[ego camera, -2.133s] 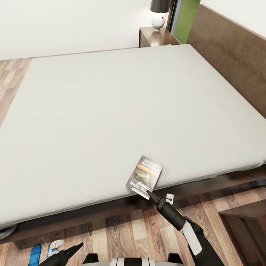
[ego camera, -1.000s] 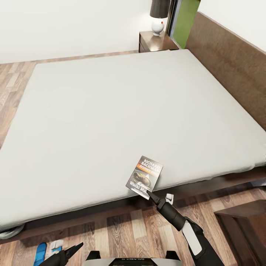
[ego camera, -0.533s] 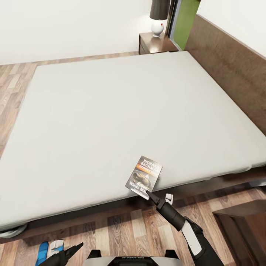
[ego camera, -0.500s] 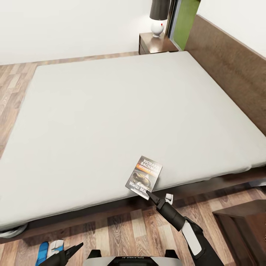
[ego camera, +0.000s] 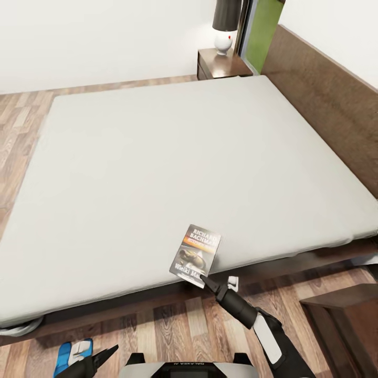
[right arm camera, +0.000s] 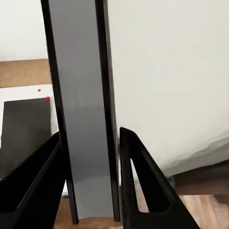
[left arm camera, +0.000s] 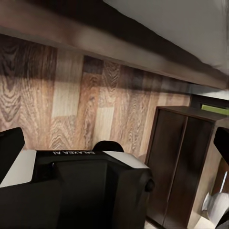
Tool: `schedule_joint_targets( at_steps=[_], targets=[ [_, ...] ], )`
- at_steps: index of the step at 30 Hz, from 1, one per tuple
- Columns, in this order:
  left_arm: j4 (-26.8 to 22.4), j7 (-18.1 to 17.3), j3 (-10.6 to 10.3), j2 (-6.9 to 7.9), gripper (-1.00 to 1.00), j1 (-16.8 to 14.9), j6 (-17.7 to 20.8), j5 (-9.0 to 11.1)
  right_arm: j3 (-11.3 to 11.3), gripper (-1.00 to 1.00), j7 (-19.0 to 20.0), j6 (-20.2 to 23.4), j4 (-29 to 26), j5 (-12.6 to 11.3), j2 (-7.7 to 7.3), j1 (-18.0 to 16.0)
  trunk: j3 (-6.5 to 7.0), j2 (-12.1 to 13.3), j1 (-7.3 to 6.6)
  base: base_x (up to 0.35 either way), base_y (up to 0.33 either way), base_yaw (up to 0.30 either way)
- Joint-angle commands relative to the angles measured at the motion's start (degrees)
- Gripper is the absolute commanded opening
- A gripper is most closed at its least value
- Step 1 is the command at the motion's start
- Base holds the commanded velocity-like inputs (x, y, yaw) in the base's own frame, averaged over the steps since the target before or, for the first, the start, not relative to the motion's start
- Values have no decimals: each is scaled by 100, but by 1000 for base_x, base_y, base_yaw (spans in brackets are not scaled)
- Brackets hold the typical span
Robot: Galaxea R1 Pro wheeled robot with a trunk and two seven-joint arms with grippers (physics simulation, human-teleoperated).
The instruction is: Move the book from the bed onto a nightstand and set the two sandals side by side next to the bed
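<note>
the step in hand is the book: the right gripper (ego camera: 203, 277) has its fingers clamped on the lower edge of the book (ego camera: 195, 254), which stands a little tilted over the near edge of the bed (ego camera: 157, 157). in the right wrist view the book's grey page edge sits between the two dark fingers (right arm camera: 143, 186), so the grip looks firm.

the next move, as i judge it, is to carry the book to a nightstand. one nightstand (ego camera: 220, 62), with its lamp (ego camera: 226, 23), is far beyond the fingers, across the whole bed beside the headboard, so the base probably must drive around. a dark wooden piece (ego camera: 346, 325) is nearer, to the right of the fingers, but i cannot tell whether it is a nightstand.

the right arm reaches forward and up from low right. the left gripper (ego camera: 100, 358) hangs low near the base, fingers apart and empty. just beside it a blue sandal (ego camera: 65, 353) lies on the floor, close to the bed frame.
</note>
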Motion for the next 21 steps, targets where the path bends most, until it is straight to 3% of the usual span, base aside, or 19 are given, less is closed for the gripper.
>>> schedule_joint_targets(
  at_steps=[1, 4, 6, 9, 14, 19, 20, 21],
  targets=[
    [8, -10, -49, 2, 100, -4, -43, 55, 197, -100, 14, 45, -6, -23, 0, -3, 16, 40, -22, 0, 0, 0],
    [8, -10, -49, 2, 100, -5, -43, 55, 630, -100, 11, 48, -17, -43, -6, -3, 70, 160, -88, 0, 0, 0],
    [8, -10, -49, 2, 100, -6, -43, 55, 737, -100, 10, 52, -22, -41, -8, -3, 106, 240, -132, 0, 0, 0],
    [8, -10, -49, 2, 100, -4, -43, 55, 790, -100, 10, 188, -31, -18, -8, -3, 160, 360, -198, 0, 0, 0],
    [8, -10, -49, 2, 100, -5, -43, 55, 823, -100, 16, 938, -214, -8, -10, -3, 249, 561, -308, 0, 0, 0],
    [8, -21, -49, 2, 100, -6, -49, 55, 823, -100, 48, 1856, -841, -7, -76, -1, 339, 762, -418, 0, 0, 0],
    [8, -26, -49, 2, 100, -6, -51, 55, 822, -100, 59, 2131, -1024, -6, -319, 4, 357, 802, -440, 0, 0, 0],
    [8, -28, -49, 3, 100, -6, -52, 55, 821, -100, 65, 2332, -1124, -10, -737, 10, 375, 842, -462, 0, 0, 0]
  ],
)
